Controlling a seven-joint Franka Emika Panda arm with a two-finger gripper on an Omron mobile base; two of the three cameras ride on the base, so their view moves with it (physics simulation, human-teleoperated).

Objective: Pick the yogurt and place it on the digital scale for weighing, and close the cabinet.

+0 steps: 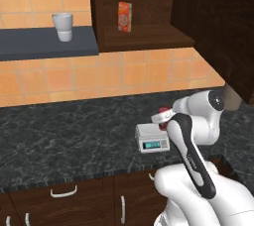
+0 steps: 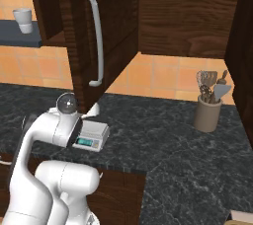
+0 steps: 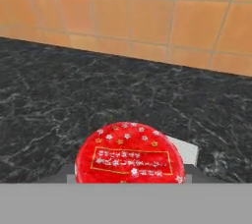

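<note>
Left base view: arm (image 1: 191, 143) bent over digital scale (image 1: 152, 138)

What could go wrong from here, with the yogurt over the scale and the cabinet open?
1. The yogurt sits near the corner of the digital scale; released off-centre, it may tip onto the counter.
2. The cabinet door hangs open above and to the right; lifting the gripper that way risks hitting it.

yogurt (image 3: 129, 159): red, pale star marks | digital scale (image 1: 149, 137): light grey, greenish display | cabinet (image 2: 118, 21): dark brown
</note>
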